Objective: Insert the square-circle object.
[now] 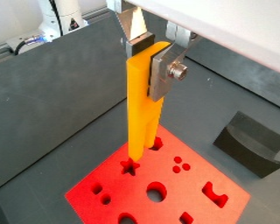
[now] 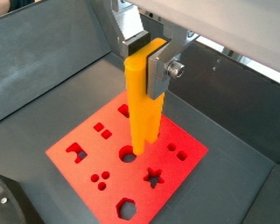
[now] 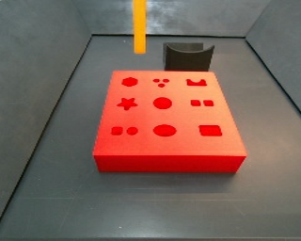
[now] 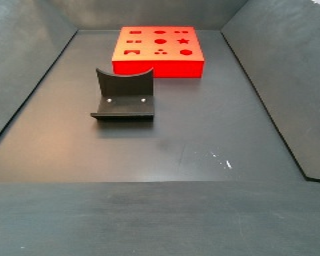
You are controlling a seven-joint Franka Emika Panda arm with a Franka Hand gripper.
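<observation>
Looking at the setup, it's a dark grey table (image 4: 190,150) boxed in by sloped dark walls, floor matte and a bit scuffed. A red block (image 3: 166,127) with shaped holes (star, circles, squares, hexagon) sits flat toward one end, with open floor all round it and clear of the walls in both side views. The fixture (image 4: 123,97) stands just beside the block, not touching it, with a long bare stretch of floor beyond. The claw (image 1: 154,68) is up above the block, clenched on the top of the square-circle object (image 1: 143,105); a silver finger (image 2: 168,66) presses its side. That orange-yellow bar hangs upright, lower end over the block's holes; can't tell if it touches.
</observation>
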